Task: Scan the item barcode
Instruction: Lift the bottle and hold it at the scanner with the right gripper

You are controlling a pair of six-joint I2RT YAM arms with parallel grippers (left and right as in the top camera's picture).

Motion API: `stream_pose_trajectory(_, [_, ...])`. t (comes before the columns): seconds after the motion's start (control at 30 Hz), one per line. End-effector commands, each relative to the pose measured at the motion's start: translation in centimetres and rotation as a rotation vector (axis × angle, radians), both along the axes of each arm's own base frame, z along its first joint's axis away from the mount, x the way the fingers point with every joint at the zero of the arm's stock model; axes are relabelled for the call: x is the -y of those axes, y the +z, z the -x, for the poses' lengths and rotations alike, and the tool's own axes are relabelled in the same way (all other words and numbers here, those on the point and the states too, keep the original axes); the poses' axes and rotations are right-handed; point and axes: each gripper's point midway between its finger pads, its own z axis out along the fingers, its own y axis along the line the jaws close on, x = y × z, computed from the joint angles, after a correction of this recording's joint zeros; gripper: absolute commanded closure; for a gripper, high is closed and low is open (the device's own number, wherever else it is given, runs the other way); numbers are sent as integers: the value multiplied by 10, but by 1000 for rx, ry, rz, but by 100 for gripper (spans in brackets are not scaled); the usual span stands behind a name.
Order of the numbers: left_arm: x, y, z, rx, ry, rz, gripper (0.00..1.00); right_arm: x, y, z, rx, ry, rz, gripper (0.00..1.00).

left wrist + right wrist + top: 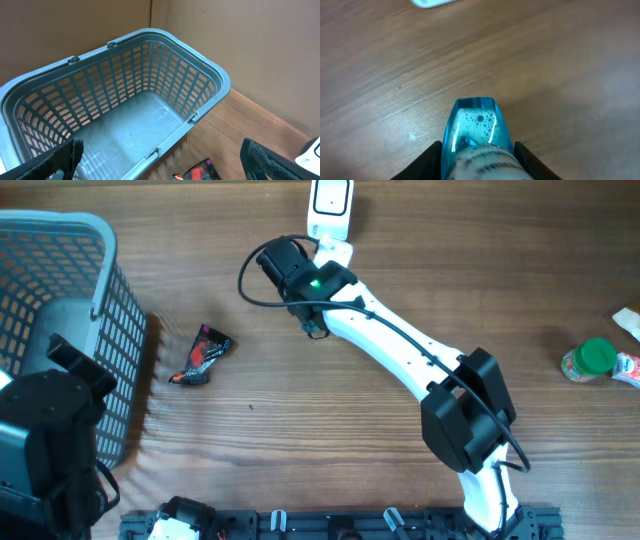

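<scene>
Nearest, the left gripper [162,165] hangs spread wide and empty above a grey-blue slatted plastic basket [50,220], which holds nothing and is probably there to take scanned goods. A small red-and-black foil packet [200,356] lies on the wooden table [300,430] near it. Farther off, the right gripper [477,150] pinches a clear blue liquid-filled bottle [476,122], stretched towards a white boxy device [330,205] at the far edge, probably the scanner.

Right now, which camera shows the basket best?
Left wrist: the basket shows almost whole, with its rim, mesh walls and bare floor. Overhead catches only part of it, cropped at the frame's left edge. Right wrist shows none of it.
</scene>
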Motion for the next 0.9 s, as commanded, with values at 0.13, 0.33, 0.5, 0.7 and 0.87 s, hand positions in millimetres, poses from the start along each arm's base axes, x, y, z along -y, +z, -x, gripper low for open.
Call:
stream_pose_trajectory(0.13, [-1,0,3,9,7,19,0,4,6,0,28,-170,-95,54])
stream_pose_trajectory(0.33, [-1,-1,4,1,7,16,0,1,33,-9,78,-98,-115,39])
stream_pose_trajectory(0.5, [-1,-2,5,-9,7,13,0,-11,51,-16,94,127,-27,35])
stream_pose_trajectory(0.7, [-1,-2,5,-9,7,13,0,-9,47,-10,60,171,1,34])
stream_pose_trajectory(0.87, [-2,-5,7,-29,4,9,0,-15,44,-6,34,195,-24,32])
